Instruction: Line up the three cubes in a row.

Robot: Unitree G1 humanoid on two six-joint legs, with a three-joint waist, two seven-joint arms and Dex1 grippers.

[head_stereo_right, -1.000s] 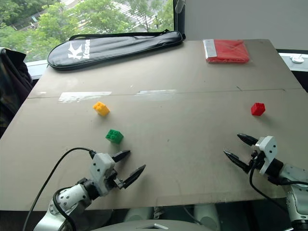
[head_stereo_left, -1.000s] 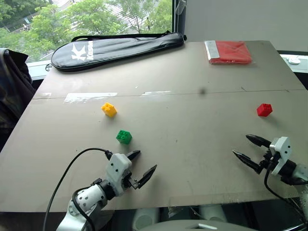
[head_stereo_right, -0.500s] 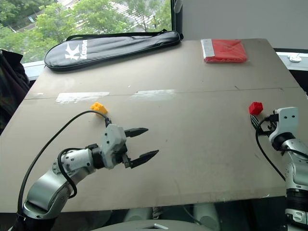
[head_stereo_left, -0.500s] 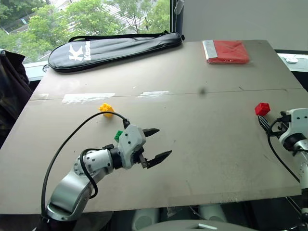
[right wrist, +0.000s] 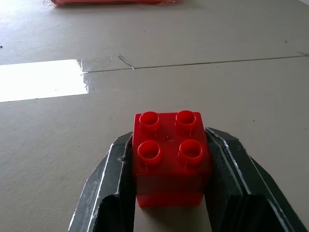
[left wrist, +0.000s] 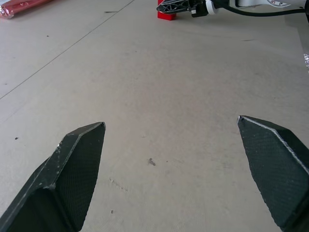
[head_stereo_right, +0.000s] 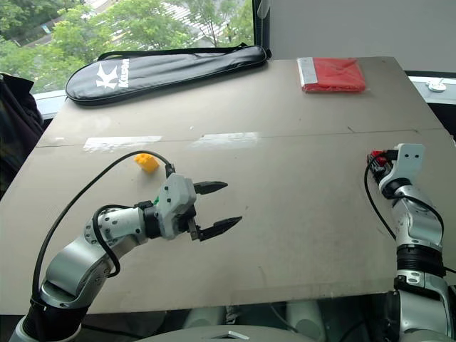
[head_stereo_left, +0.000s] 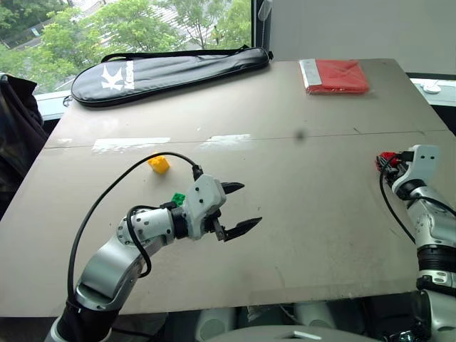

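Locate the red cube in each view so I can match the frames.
Left eye view: red cube at the right edge of the table, in the right gripper.
Right eye view: same place.
Left wrist view: far off, by the right gripper.
Right wrist view: centre, clamped.
Shared landmark: flat red packet.

3 cubes: 1 yellow (head_stereo_left: 159, 164), 1 green (head_stereo_left: 177, 198) seemingly, 1 red (right wrist: 170, 157)
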